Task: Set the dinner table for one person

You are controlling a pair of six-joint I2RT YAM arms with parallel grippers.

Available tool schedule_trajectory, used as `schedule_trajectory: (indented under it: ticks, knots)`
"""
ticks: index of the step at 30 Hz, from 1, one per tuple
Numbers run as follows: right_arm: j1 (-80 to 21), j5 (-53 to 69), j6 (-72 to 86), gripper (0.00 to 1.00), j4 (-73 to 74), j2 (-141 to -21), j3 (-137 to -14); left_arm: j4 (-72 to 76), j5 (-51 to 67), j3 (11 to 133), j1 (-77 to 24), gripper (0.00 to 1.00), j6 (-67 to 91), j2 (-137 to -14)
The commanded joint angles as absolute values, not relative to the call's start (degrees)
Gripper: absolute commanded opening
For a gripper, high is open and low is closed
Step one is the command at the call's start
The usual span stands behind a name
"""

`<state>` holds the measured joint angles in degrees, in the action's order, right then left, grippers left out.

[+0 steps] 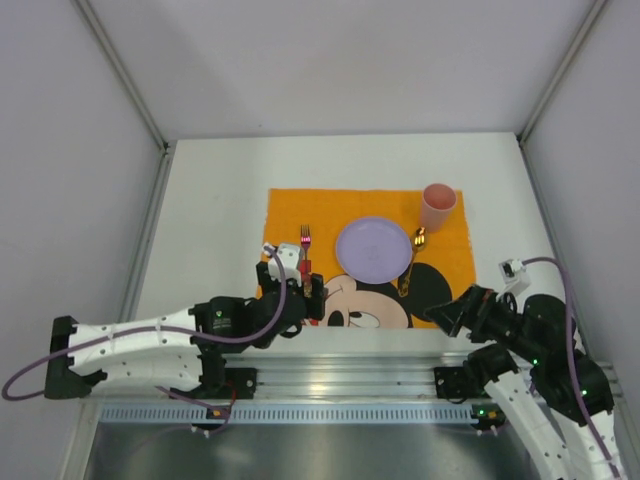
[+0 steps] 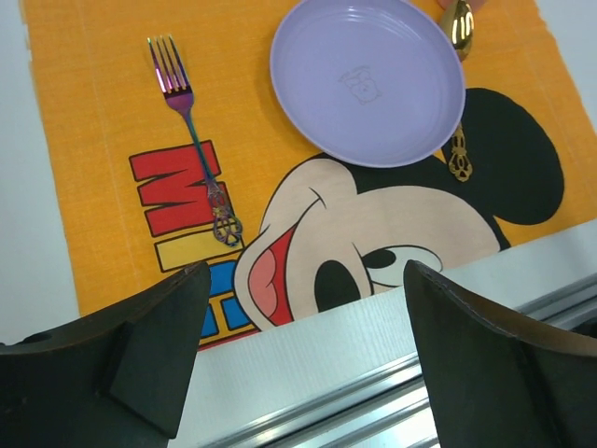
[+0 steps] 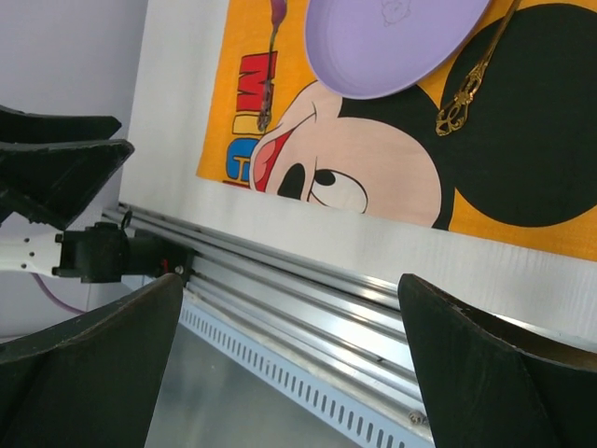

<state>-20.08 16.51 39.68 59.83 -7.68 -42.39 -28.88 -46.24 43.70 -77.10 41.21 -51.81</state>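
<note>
The white dinner table carries an orange Mickey Mouse placemat. On the mat lie a lilac plate, an iridescent fork to its left and a gold spoon to its right, with a pink cup at the far right corner. My left gripper is open and empty above the mat's near edge, just short of the fork and plate. My right gripper is open and empty at the mat's near right corner. The right wrist view shows the plate and the spoon handle.
Aluminium rails run along the table's near edge, and they also show in the right wrist view. Grey walls enclose the table on three sides. The left arm shows at the left of the right wrist view.
</note>
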Motion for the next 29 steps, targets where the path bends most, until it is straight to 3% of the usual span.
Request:
schedule_trajectory:
  ticks: [1,11,22,29]
  knots:
    - [-19.5,17.7,38.3,1.0,55.3,-10.4,-41.9,-33.0,-43.7,47.7,-77.5,0.89,43.5,-52.3]
    - [-19.4,17.1,36.4,1.0,52.6,-14.2,-43.2,-40.2,-38.1,51.2,-77.5,0.89,49.1,-51.7]
    - [-19.4,17.6,37.2,1.0,49.8,-14.9,-44.3,-45.2,-35.7,53.8,-77.4,0.95,47.2,-51.6]
    - [-19.4,16.0,37.8,1.0,49.1,-16.5,-44.7,-40.9,-37.2,52.6,-77.4,0.95,40.1,-49.7]
